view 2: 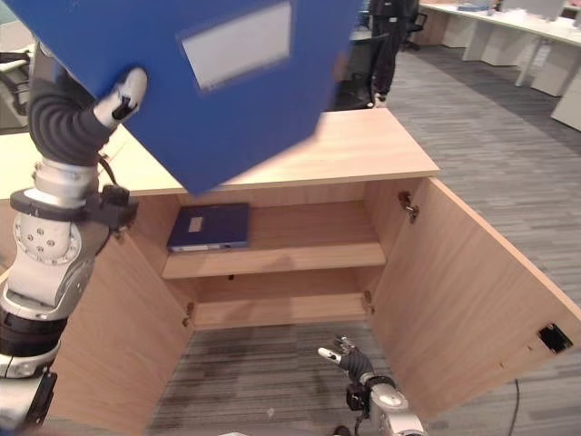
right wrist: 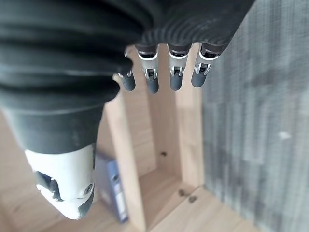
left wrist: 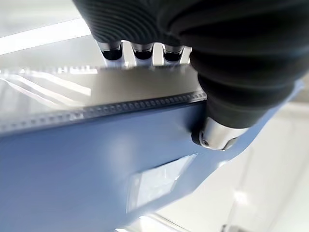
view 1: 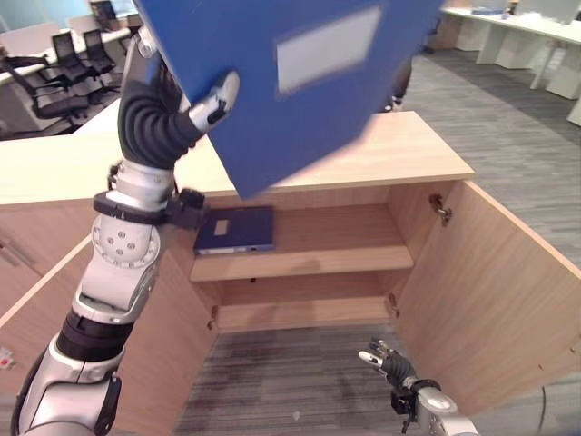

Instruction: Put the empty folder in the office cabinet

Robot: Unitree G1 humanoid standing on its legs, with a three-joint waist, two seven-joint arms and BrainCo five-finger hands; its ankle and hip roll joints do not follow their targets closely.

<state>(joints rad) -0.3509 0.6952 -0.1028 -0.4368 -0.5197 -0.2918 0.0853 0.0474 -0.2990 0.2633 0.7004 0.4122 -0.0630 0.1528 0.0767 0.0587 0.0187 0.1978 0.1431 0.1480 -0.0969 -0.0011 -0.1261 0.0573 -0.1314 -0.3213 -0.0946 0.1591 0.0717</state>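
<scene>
Left fingers: the left hand (view 1: 211, 107) clamps the blue folder (view 1: 281, 82), thumb on its face and fingers (left wrist: 135, 52) behind its edge, a pinch that lets the flat cover hang freely.
Folder: it is held tilted, high above the cabinet top (view 1: 399, 150), likely raised to clear that surface before going down to a shelf.
Right fingers: the right hand (view 2: 352, 361) hangs low by the floor with its fingers (right wrist: 175, 72) relaxed and apart, holding nothing, out of the way.
Cabinet: the right door (view 1: 495, 282) stands open; the upper shelf (view 1: 336, 241) carries a dark folder (view 1: 234, 230) at its left end, leaving room beside it.
</scene>
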